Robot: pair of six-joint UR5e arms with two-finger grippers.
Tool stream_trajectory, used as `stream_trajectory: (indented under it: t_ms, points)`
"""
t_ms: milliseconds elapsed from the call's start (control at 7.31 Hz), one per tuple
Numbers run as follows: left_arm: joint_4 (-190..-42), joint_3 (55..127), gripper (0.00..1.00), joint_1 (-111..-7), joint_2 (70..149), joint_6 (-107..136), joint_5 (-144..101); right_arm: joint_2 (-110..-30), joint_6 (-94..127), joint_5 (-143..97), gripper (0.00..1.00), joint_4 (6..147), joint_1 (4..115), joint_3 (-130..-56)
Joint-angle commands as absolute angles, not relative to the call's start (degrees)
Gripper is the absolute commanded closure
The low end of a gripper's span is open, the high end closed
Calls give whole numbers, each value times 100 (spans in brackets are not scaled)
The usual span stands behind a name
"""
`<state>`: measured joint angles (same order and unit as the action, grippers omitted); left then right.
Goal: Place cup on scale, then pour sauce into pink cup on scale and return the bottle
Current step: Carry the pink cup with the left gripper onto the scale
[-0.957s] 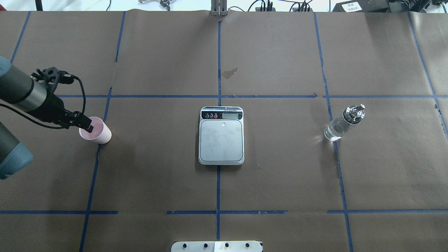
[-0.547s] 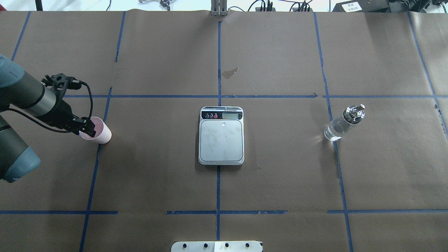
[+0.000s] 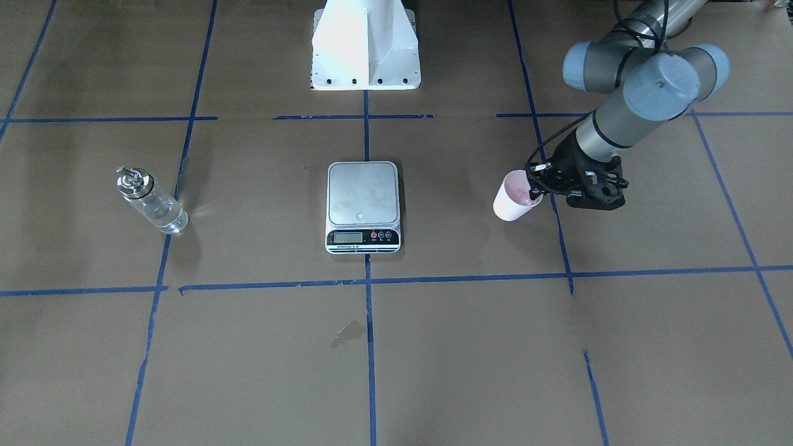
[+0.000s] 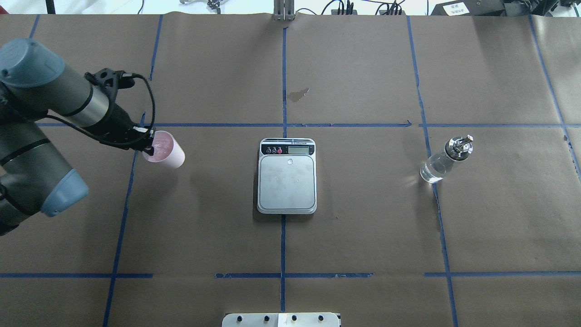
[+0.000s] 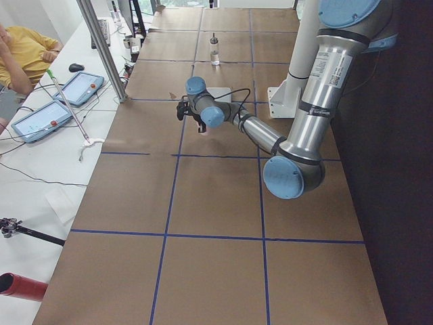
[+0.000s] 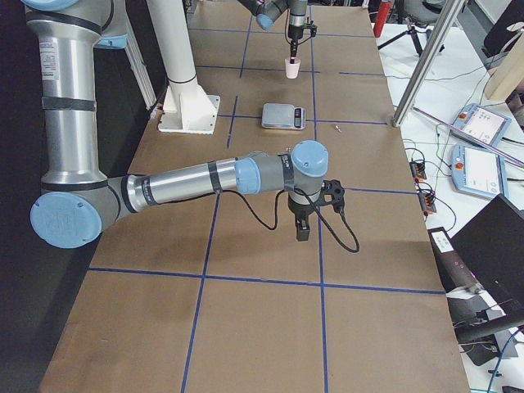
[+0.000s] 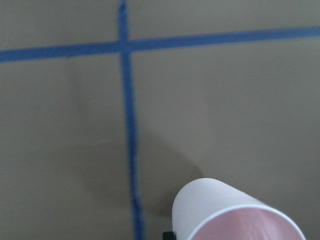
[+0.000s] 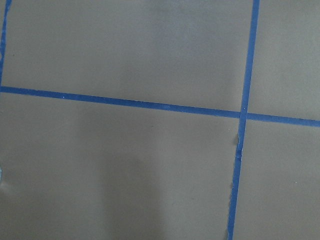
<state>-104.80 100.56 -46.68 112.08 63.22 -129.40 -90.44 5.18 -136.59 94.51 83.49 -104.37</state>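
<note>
My left gripper (image 4: 147, 145) is shut on the rim of the pale pink cup (image 4: 165, 155) and holds it above the brown paper, left of the scale (image 4: 287, 178). In the front-facing view the cup (image 3: 513, 199) hangs from the gripper (image 3: 538, 186) to the right of the scale (image 3: 362, 204). The left wrist view shows the cup (image 7: 225, 212) to the right of a blue tape line. The scale's steel platform is bare. The clear glass bottle (image 4: 444, 160) with clear sauce stands upright far right. My right gripper (image 6: 301, 229) hovers over the table away from the bottle; I cannot tell whether it is open or shut.
The robot's white base plate (image 4: 281, 319) sits at the near table edge. A small dark stain (image 4: 298, 94) marks the paper beyond the scale. Blue tape lines grid the table. A person and tablets (image 5: 67, 91) are on a side desk.
My left gripper closed on the cup's rim, lifted it off the paper and carried it right, toward the scale. The scale and the bottle have not moved.
</note>
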Motion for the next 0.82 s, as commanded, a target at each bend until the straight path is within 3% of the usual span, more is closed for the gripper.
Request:
stream_trajectory:
  t_ms: [0,274,684]
  points:
    - [-10038,9924,100,-3915,12606,8454,-12624,-9044,519,-13781,0,9448,8350,-10450]
    - [-9329,9503,100,-3027,13558,9034,-11580,-9044,510,-13781,0,9448,8350,-10450]
    - [-9264,9343,100,-2857,13605,9035,-11120,-9087,510,-13781,0,9309,8350,-10450]
